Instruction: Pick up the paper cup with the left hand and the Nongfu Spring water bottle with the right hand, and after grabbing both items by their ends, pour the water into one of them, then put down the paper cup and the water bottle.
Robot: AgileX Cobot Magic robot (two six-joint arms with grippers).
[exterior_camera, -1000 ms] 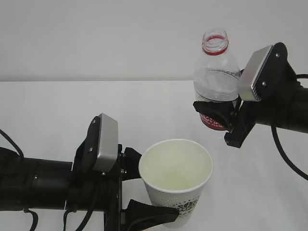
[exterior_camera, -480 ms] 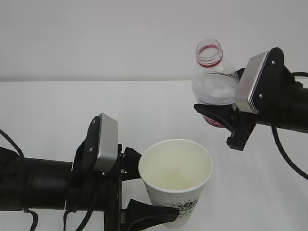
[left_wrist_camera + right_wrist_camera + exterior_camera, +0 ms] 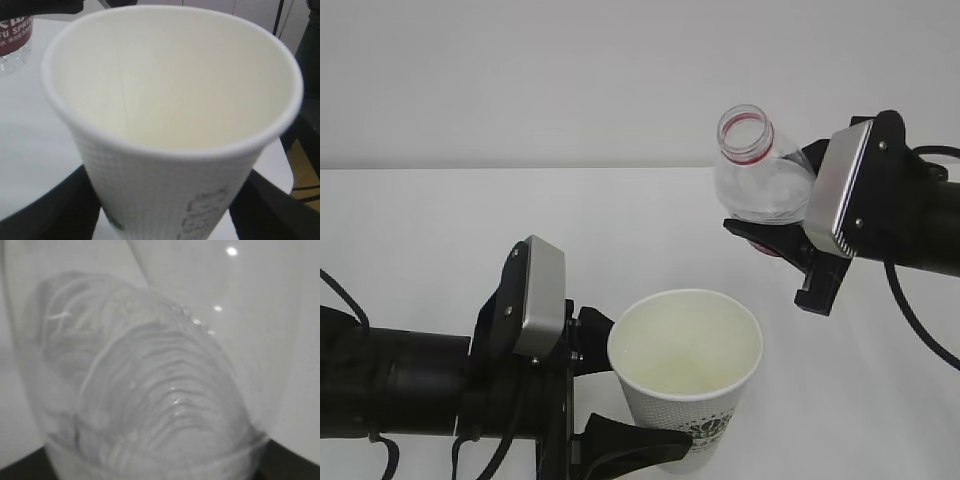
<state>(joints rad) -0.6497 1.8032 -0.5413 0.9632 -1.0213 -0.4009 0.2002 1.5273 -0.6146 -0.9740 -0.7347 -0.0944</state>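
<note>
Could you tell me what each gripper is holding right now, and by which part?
Left gripper: paper cup, gripped around its lower side. Right gripper: water bottle, around its labelled middle.

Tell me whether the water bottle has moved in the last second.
Yes. The Nongfu Spring water bottle has tilted left, its open mouth lower and nearer the paper cup, which stayed put in the left hand.

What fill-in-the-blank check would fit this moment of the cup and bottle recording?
1. The left gripper holds the paper ____.
2. The bottle in the right gripper has no ____ on its neck.
3. The bottle's mouth tilts toward the ____ of the exterior view.
4. Inside, the cup looks ____.

Missing words: cup; cap; left; empty
</note>
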